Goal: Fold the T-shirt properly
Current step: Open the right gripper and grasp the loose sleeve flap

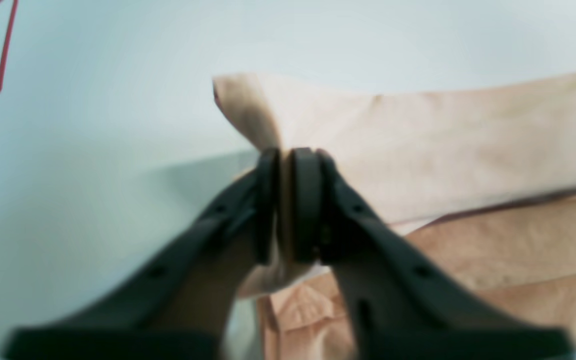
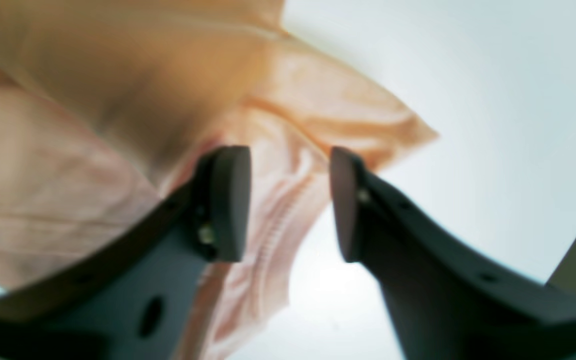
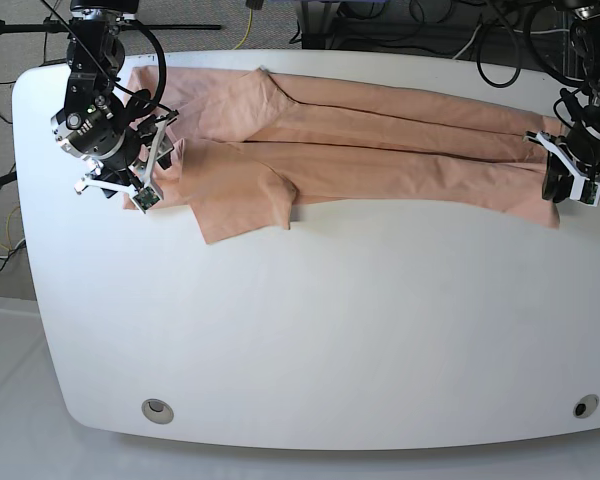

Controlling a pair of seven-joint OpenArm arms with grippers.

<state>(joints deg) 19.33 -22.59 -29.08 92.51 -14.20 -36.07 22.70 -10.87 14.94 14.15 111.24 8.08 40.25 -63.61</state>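
T-shirt (image 3: 380, 140) lies folded lengthwise along the far side of the white desk (image 3: 330, 330). Left claw (image 1: 285, 205) pinches its blurred corner; right claw (image 2: 290, 200) stands spread over cloth. Cables (image 3: 400, 20) crowd the floor beyond.

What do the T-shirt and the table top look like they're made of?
T-shirt: looks like soft, matte woven or knit cloth, probably cotton; it creases and drapes limply where the left tool pinches it. Table: a smooth, hard white surface, possibly laminate or painted board, judging by its even, faint sheen.
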